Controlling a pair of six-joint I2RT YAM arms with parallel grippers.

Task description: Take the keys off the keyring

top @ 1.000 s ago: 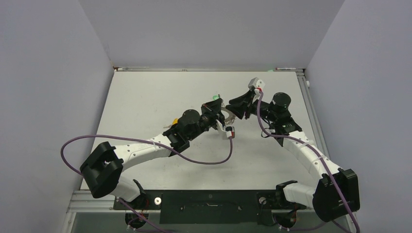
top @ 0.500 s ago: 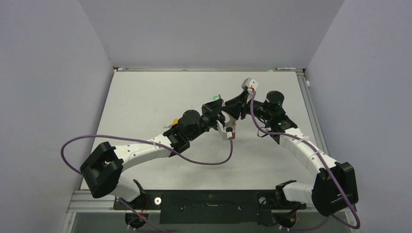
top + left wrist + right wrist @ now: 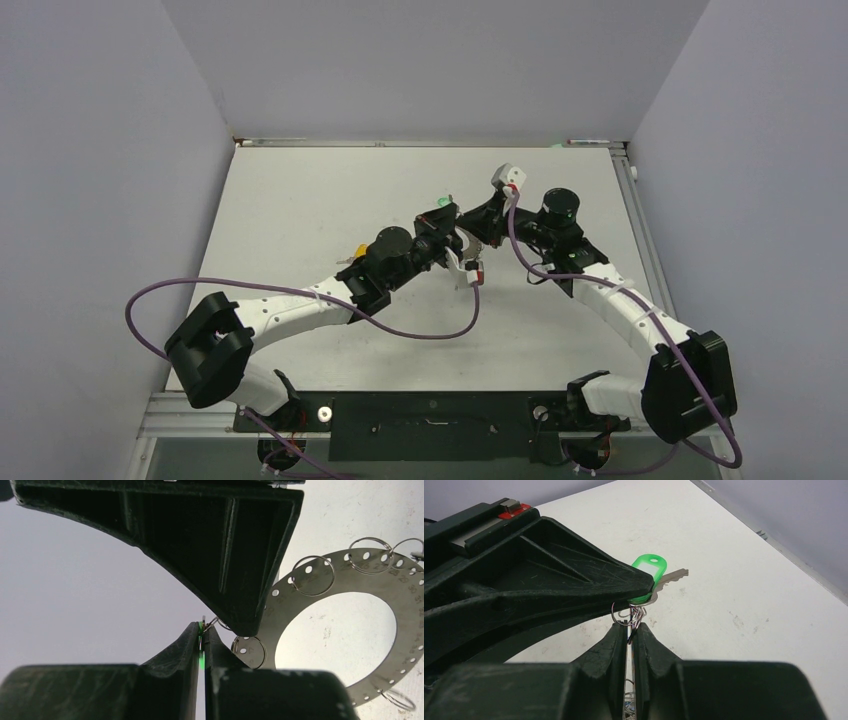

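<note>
Top: left pincer (image 3: 446, 215) and right pincer (image 3: 468, 217) meet tip to tip over mid-worktop (image 3: 300, 200), with the green key (image 3: 443, 201) at the junction.

Left wrist: left pincer is together, clamped across the green head. The fingertips reach well over it. Keyring (image 3: 360, 575) is face-on at right, with split rings (image 3: 312, 575) in its rim holes.

Right wrist: right pincer looks clamped on the keyring's rim, edge-on. The wire loops bunch above its tips and may snag or spring. The key's head stands up from the clamp, blade pointing right, roughly level.
</note>
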